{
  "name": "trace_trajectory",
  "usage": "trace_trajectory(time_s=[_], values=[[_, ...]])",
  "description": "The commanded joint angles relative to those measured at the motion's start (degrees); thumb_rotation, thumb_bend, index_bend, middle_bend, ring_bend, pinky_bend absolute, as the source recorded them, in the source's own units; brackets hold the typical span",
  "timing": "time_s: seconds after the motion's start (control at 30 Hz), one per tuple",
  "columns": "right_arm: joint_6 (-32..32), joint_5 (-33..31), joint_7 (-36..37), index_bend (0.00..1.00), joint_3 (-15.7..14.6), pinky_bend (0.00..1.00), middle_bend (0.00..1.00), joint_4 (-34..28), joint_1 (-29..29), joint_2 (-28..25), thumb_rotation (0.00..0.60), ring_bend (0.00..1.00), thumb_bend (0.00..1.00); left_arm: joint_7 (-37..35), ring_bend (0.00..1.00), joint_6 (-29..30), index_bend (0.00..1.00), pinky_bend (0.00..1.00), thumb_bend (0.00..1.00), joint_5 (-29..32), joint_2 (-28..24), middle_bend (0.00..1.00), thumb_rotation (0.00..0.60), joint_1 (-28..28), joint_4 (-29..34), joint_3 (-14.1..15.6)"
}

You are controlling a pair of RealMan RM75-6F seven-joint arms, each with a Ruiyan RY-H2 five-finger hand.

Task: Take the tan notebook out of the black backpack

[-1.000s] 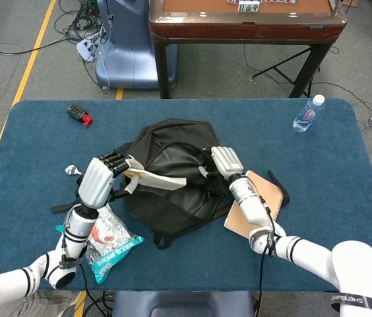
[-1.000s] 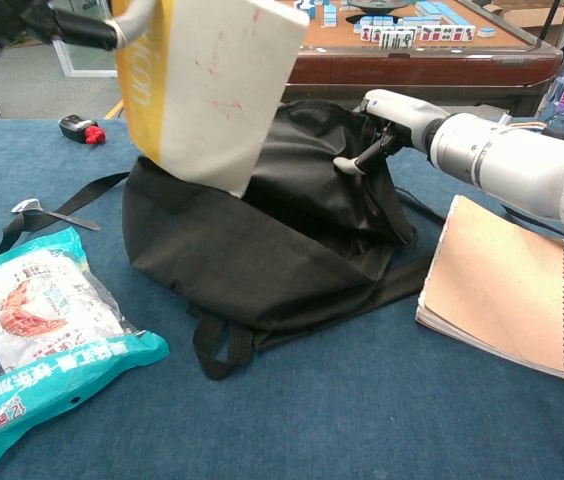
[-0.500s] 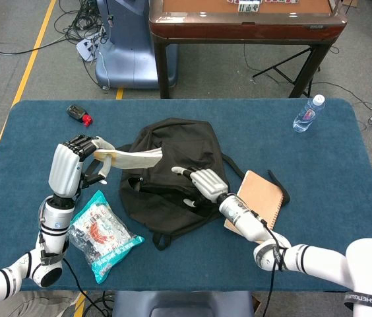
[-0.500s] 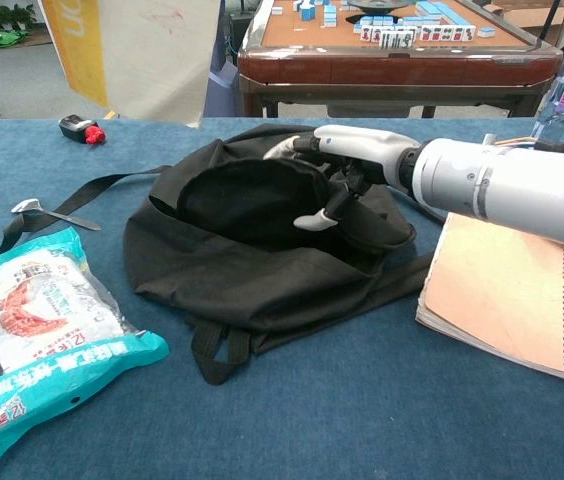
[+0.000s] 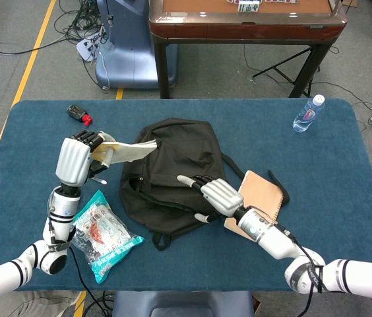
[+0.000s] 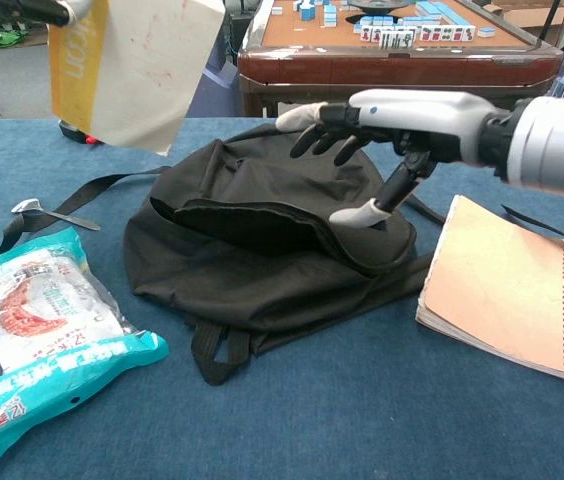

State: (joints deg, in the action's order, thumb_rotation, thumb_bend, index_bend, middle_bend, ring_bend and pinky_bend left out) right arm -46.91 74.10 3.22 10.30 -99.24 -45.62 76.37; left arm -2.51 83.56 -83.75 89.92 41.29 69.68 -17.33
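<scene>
— Nearest us, our right hand (image 6: 392, 115) hovers just above the black backpack (image 6: 262, 250), fingers spread, holding nothing.

— And the tan notebook (image 6: 132, 70)?

— Up in our left hand (image 5: 77, 162), pinched at one edge, clear of the backpack and above its far-left rim.

— How does it handle?

— We judge it light and floppy: it curves away from the grip. Holding nearer the yellow spine edge should be steadier.

— Its direction?

— The long axis runs from the left hand toward the backpack, with the free corner drooping.
</scene>
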Motion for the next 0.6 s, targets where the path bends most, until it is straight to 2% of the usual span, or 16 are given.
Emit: trace_trajectory(time_s=[0.03,0.13,0.23,0.37,0.43,0.5,0.57,0.6], values=[[-2.6,0.2,-1.1,0.03,-0.1,0.14,0.14,-2.5,1.8,-3.2,0.6,0.1,0.23,3.0,0.59,-2.5,0.76,0.53,0.53,0.6,3.9,0.74,0.6,0.9,-5.2,1.9],[-4.3,-0.6,-1.7,0.03,0.1,0.14,0.15,-3.6,3.1,-5.4,0.6,0.1,0.23,5.4,0.59,-4.3,0.76,0.53,0.53,0.4,5.1,0.74,0.6,0.5,-5.9,4.1],[-5.7,-1.5,-2.3,0.03,0.1,0.14,0.15,-3.7,4.2,-7.3,0.6,0.1,0.23,9.3,0.59,-6.9,0.76,0.53,0.53,0.8,4.2,0.74,0.6,-0.6,-1.8,6.7],[-6.6,-2.9,-2.6,0.03,0.2,0.14,0.15,-3.1,5.3,-9.0,0.6,0.1,0.23,17.0,0.59,-12.1,0.76,0.53,0.53,3.4,0.1,0.74,0.6,-1.8,8.1,9.2],[-6.9,-4.0,-3.0,0.03,0.1,0.14,0.16,-2.2,5.9,-9.8,0.6,0.1,0.23,22.7,0.59,-17.0,0.71,0.53,0.53,7.3,-3.9,0.73,0.6,-2.0,16.6,10.5],[-7.3,-4.4,-3.7,0.03,-0.2,0.14,0.16,-1.4,6.3,-10.2,0.6,0.1,0.23,25.7,0.58,-19.7,0.6,0.53,0.43,11.3,-6.6,0.69,0.6,-2.1,22.6,10.5],[-7.6,-5.0,-4.6,0.03,-0.5,0.14,0.16,-0.6,6.8,-10.5,0.6,0.1,0.23,27.6,0.55,-21.7,0.47,0.52,0.26,15.4,-9.1,0.62,0.593,-2.1,28.4,10.2],[-7.7,-5.3,-5.0,0.03,-0.7,0.14,0.16,-0.2,7.1,-10.7,0.6,0.1,0.23,28.1,0.54,-22.4,0.43,0.52,0.24,17.0,-10.3,0.61,0.582,-2.1,30.8,10.0]])
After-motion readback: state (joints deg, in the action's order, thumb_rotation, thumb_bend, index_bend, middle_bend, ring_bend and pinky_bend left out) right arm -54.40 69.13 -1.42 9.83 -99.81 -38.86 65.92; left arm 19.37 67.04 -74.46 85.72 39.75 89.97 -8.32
